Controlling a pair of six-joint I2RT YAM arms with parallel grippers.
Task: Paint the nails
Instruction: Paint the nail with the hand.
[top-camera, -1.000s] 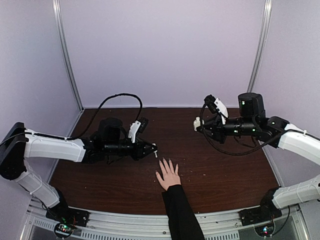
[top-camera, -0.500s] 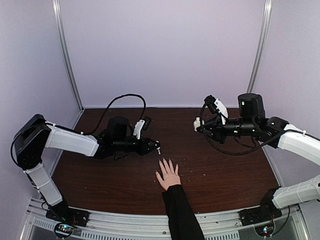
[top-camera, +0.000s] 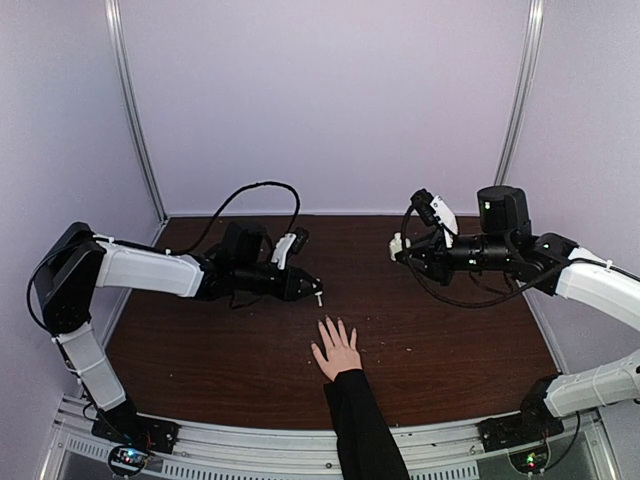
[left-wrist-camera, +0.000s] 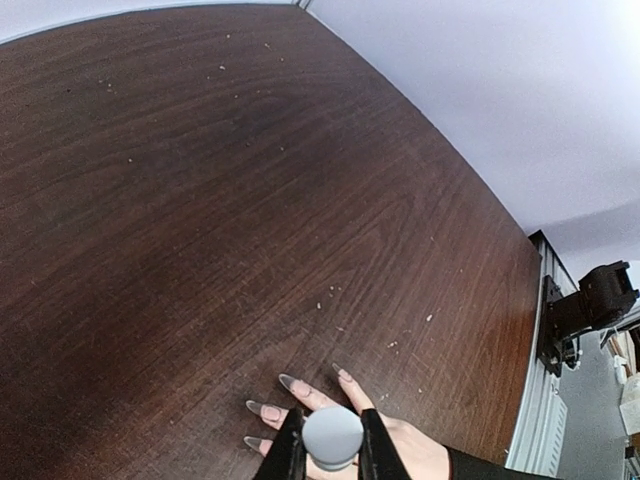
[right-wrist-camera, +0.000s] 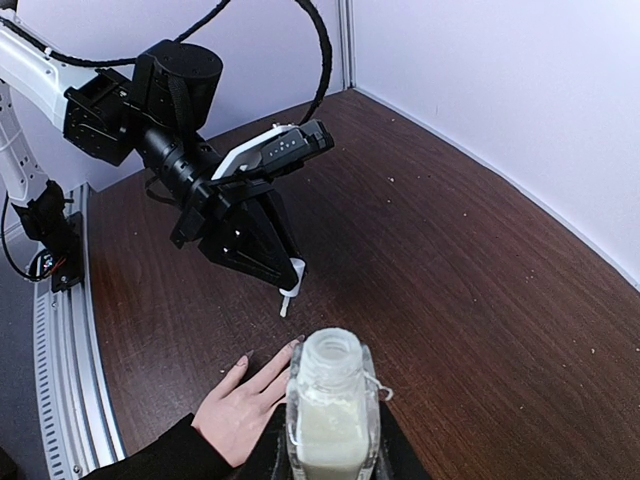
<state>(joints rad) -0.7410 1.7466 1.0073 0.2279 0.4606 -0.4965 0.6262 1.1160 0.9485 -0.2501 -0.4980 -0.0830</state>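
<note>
A light-skinned hand (top-camera: 336, 350) in a black sleeve lies palm down, fingers spread, on the dark wooden table (top-camera: 450, 330). Its long nails (left-wrist-camera: 291, 382) show in the left wrist view, just beyond the fingers of my left gripper (left-wrist-camera: 332, 442). That gripper is shut on the white cap (left-wrist-camera: 332, 436). The cap's short brush (right-wrist-camera: 288, 300) points down, above the table and a little beyond the fingertips, touching no nail. My right gripper (right-wrist-camera: 330, 435) is shut on the open clear bottle (right-wrist-camera: 330, 395) of whitish polish, held upright off the table at the right (top-camera: 397, 245).
Small pale crumbs (left-wrist-camera: 328, 294) dot the wood near the hand. Purple walls with metal corner posts (top-camera: 135, 110) close in the table on three sides. The left arm's black cable (top-camera: 250, 192) loops above its wrist.
The left arm has swung its elbow inward and carried the cap and brush slightly right and away from the hand. The right arm and the hand have stayed still.
</note>
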